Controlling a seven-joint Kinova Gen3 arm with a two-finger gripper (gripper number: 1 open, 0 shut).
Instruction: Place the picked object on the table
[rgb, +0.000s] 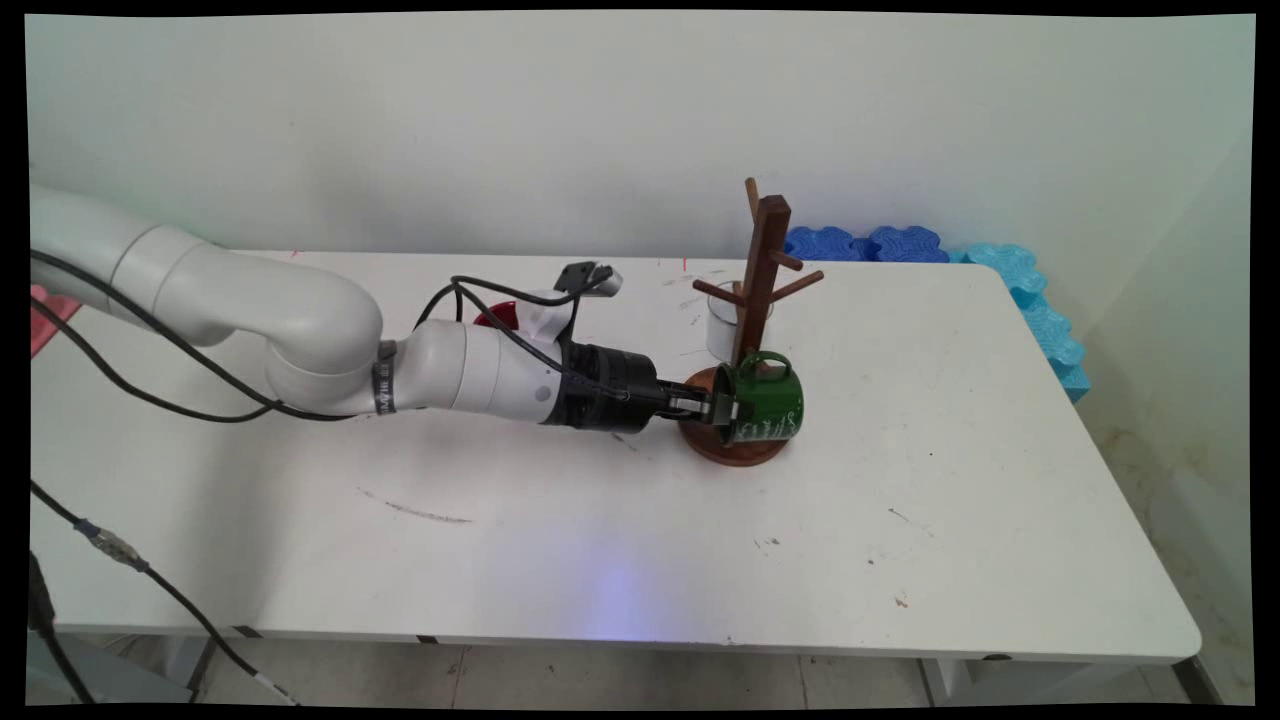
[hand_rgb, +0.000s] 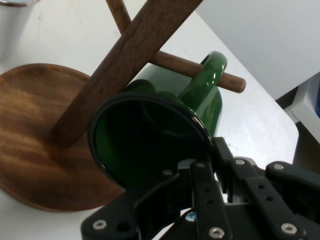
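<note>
The green mug (rgb: 765, 398) is lying tipped on its side over the round wooden base of the mug tree (rgb: 757, 290), its handle looped over one of the tree's lower pegs and its open mouth turned toward the arm. The hand (rgb: 722, 408) is gripping the mug by its rim, one finger inside the mouth and the other outside the wall. There is one green mug, one wooden mug tree, one white cup (rgb: 722, 325) standing just behind the tree, and one red thing (rgb: 497, 316) partly hidden behind the arm; what it is cannot be told. Several blue foam pieces (rgb: 865, 243) are lying along the far right edge of the tabletop (rgb: 560, 520). The hand view is showing what the main view is not: the mug's dark inside (hand_rgb: 142, 145), holding nothing, and the peg (hand_rgb: 200, 70) passing through the handle. The main view alone is showing the red thing and the foam pieces.
</note>
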